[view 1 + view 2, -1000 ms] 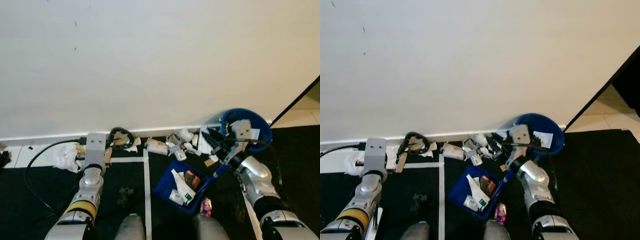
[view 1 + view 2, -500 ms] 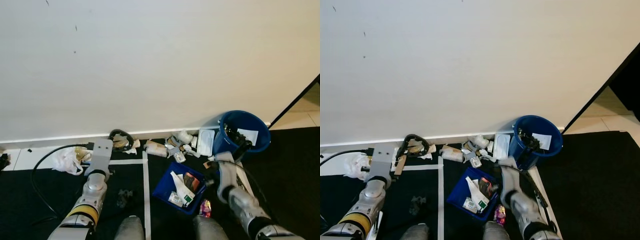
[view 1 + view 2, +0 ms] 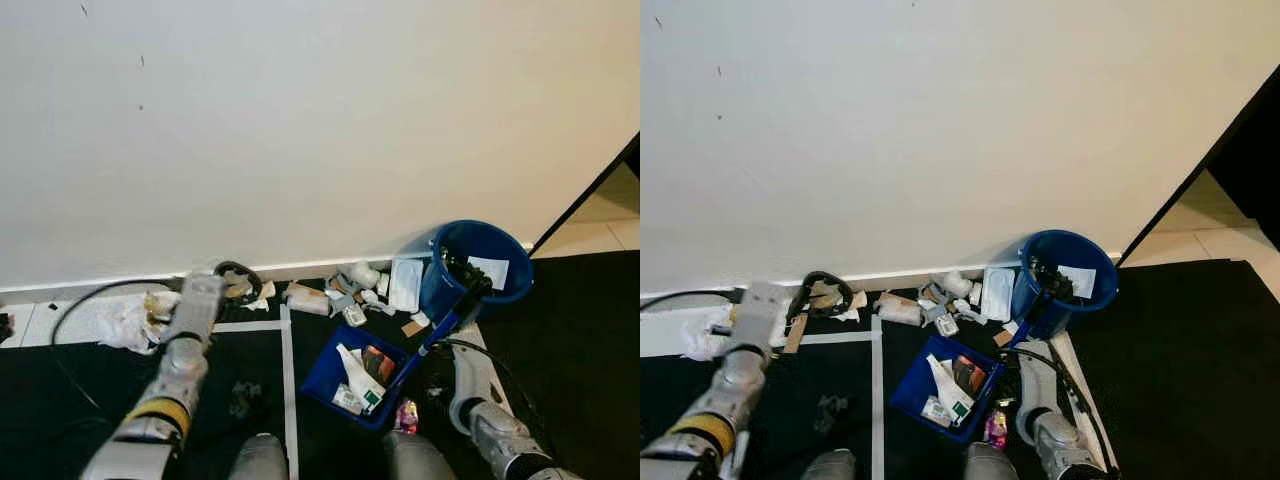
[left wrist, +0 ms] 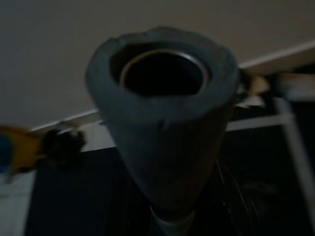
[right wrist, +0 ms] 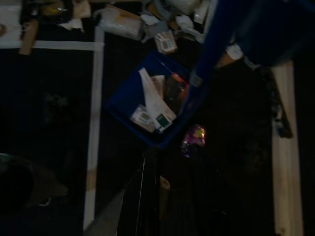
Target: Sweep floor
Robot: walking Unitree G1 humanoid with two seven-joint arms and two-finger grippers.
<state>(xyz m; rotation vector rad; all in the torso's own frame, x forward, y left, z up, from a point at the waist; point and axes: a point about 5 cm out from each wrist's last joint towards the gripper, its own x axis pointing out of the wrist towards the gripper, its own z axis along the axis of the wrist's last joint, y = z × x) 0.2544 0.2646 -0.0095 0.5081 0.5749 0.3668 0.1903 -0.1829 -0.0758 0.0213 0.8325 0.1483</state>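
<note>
A blue dustpan (image 3: 358,375) full of cartons and wrappers lies on the black floor, and its blue handle (image 3: 440,328) slants up against a blue bucket (image 3: 480,268) by the wall. Loose litter (image 3: 345,292) is strewn along the skirting between them. My right arm (image 3: 470,385) is low at the right, behind the dustpan and apart from the handle. My right gripper (image 5: 150,164) is a dark shape just right of the dustpan (image 5: 157,105). My left arm (image 3: 185,340) reaches toward the wall. A grey foam-covered broom handle (image 4: 165,123) stands upright in my left gripper.
By the skirting lie a black cable coil (image 3: 236,276) and a white plastic bag (image 3: 125,318). White tape lines (image 3: 288,385) cross the black floor. A pink wrapper (image 3: 406,415) lies beside the dustpan. A dark doorway edge (image 3: 590,195) rises at the right.
My right arm has pulled back from the bucket toward my body, leaving the dustpan handle leaning on the bucket. My left arm has swung a little rightward.
</note>
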